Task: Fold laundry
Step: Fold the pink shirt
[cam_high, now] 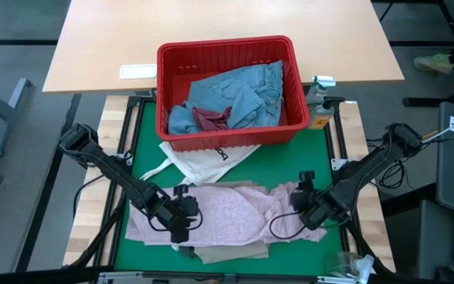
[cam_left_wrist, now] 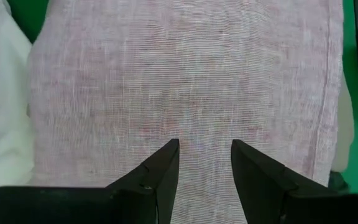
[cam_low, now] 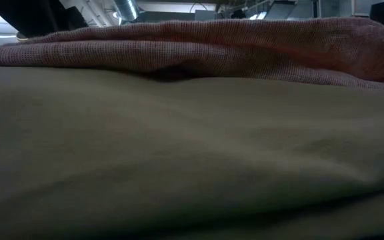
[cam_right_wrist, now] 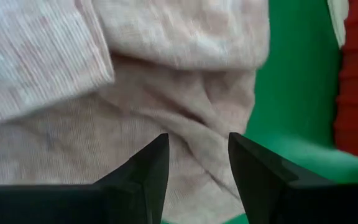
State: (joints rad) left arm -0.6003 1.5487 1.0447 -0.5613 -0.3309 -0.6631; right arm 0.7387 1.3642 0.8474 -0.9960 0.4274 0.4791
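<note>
On the left we see the left hand (cam_high: pixel 181 223) low over the left part of the mottled pink top (cam_high: pixel 227 209), which lies spread across the green counter (cam_high: pixel 144 134) near its front edge; in the left wrist view its two fingers (cam_left_wrist: pixel 160 171) stand apart with only pink cloth showing between them, pinching nothing. Beige trousers (cam_high: pixel 231 252) lie under the pink top and stick out at the front. Behind the top we find a white tote bag (cam_high: pixel 203 158), and behind that a red basket (cam_high: pixel 228 51) holding light blue denim jeans (cam_high: pixel 247 95) and a dark red garment (cam_high: pixel 211 118). On the right, the right hand (cam_high: pixel 304 211) hovers over the top's bunched right end, fingers (cam_right_wrist: pixel 148 165) likewise spread, gripping nothing.
</note>
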